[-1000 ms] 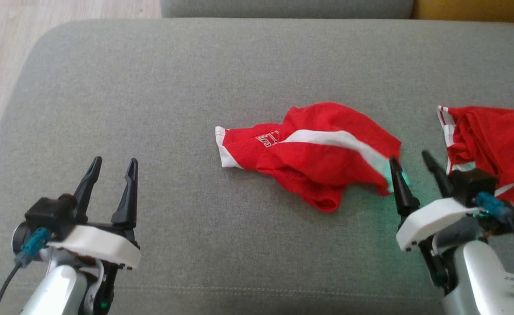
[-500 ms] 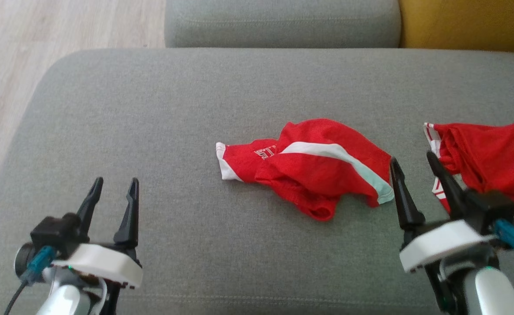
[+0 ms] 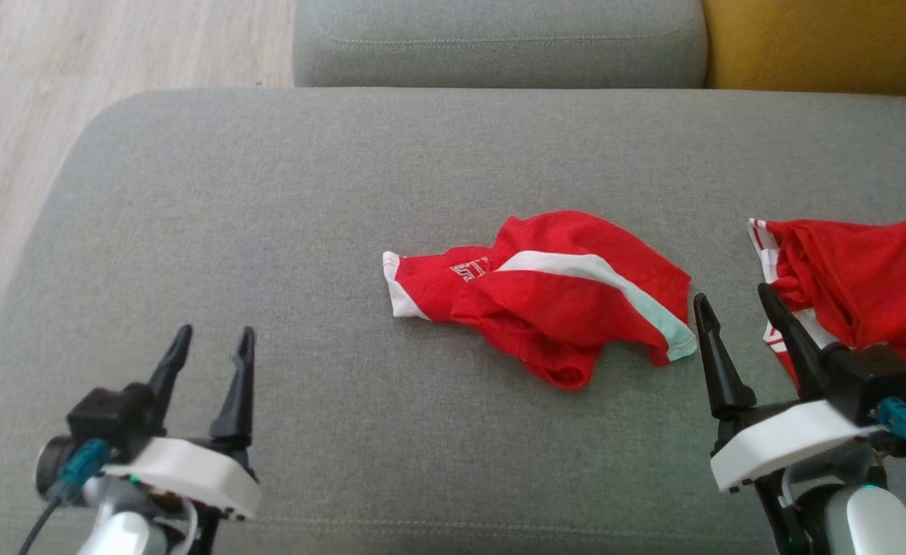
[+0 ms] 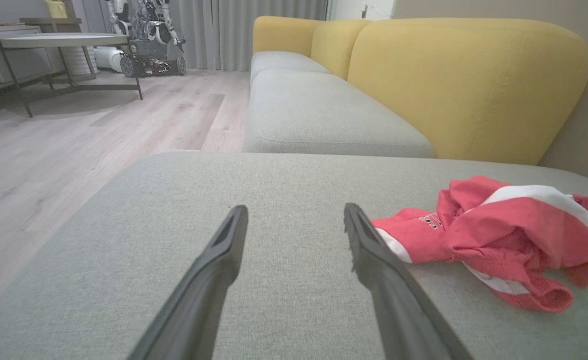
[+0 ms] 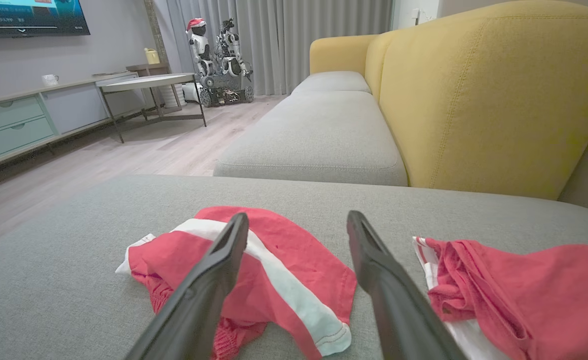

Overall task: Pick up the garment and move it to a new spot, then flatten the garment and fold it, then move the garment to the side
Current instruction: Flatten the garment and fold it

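Garment [image 3: 576, 297] lies bunched amid the cushion [image 3: 267, 193], left gripper [image 3: 216, 331] and right gripper [image 3: 732, 294] both spread empty: pinch opposite edges, perhaps hems, and pull flat.

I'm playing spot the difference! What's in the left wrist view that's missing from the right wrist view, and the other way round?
Left wrist extras: white lettering on the garment. Right wrist extras: a TV and a white mug. Shared: that red garment, the yellow sofa back and the table.
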Tool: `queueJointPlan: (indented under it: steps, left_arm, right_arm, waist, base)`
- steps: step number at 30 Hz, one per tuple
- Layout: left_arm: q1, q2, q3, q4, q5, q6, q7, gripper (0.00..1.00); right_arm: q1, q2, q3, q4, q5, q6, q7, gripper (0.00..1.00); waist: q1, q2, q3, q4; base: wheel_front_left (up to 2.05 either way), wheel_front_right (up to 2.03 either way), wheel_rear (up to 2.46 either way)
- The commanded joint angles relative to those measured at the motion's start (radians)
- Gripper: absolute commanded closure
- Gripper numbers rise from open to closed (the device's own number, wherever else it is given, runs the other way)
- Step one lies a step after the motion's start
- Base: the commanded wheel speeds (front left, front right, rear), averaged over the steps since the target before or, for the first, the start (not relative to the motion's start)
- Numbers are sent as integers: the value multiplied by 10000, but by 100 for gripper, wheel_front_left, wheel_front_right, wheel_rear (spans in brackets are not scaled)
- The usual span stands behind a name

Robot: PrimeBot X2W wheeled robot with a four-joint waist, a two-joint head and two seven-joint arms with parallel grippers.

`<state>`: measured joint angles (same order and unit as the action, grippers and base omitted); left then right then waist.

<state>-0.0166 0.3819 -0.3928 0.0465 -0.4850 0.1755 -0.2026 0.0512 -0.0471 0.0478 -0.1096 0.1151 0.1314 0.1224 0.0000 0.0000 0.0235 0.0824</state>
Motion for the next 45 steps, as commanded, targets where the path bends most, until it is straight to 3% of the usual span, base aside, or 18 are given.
queueJointPlan:
  steps: [1,6,15,25,26,27,29,31,34,39,40,45]
  left_arm:
    - [-611,251,325,-356,79,-42,-12,0]
    - [-1492,-117,-283,-198,-45,-678,366,0]
    - [-3193,-1578,-1630,1602,-648,-2042,1290,0]
    - [-4350,-2592,-1641,4580,-1607,-2737,1074,0]
    - [-4436,-2632,-1638,4737,-1715,-2803,1006,44]
    - [-4522,-2641,-1668,4884,-1746,-2849,933,100]
    - [-4658,-2564,-1688,5130,-1703,-2890,722,100]
    - [-4795,-2363,-1679,5230,-1441,-2784,393,100]
    - [-5117,-1906,-1694,5015,-703,-2279,-76,100]
    - [-5852,-1017,-1523,3800,652,-1256,-456,100]
    - [-5852,-1017,-1523,3800,652,-1256,-456,100]
    - [-5998,-119,-1568,2313,1922,-390,-527,100]
  right_arm:
    - [-338,-33,189,-420,87,-7,15,0]
    - [-514,-32,247,-519,70,-7,84,0]
    - [-1016,-32,621,-579,82,-7,123,0]
    - [-1311,-32,732,-390,249,-7,-127,0]
    - [-1316,-32,719,-378,262,-7,-148,0]
    - [-1314,-32,695,-365,271,-7,-169,0]
    - [-1297,-32,661,-333,295,-7,-202,0]
    - [-1267,-32,611,-301,336,-7,-236,0]
    - [-1183,-32,471,-264,397,-7,-265,0]
    - [-1102,-32,320,-192,507,-7,-264,0]
    - [-1102,-32,320,-192,507,-7,-264,0]
    - [-1041,-32,324,-187,612,-7,-218,0]
  waist:
    - [0,0,42,7]
    - [0,0,392,-43]
    - [0,0,1332,-802]
    - [0,0,1933,-1556]
    - [0,0,1960,-1590]
    - [0,0,1977,-1608]
    - [0,0,1987,-1638]
    - [0,0,1967,-1622]
    - [0,0,1892,-1486]
    - [0,0,1729,-1249]
    - [0,0,1729,-1249]
    - [0,0,1630,-1132]
  base:
    - [0,0,0]
    - [0,0,0]
    - [0,0,0]
    - [0,0,0]
    - [0,0,0]
    - [0,0,0]
    - [0,0,0]
    - [0,0,0]
    - [0,0,0]
    - [0,0,0]
    - [0,0,0]
    - [0,0,0]
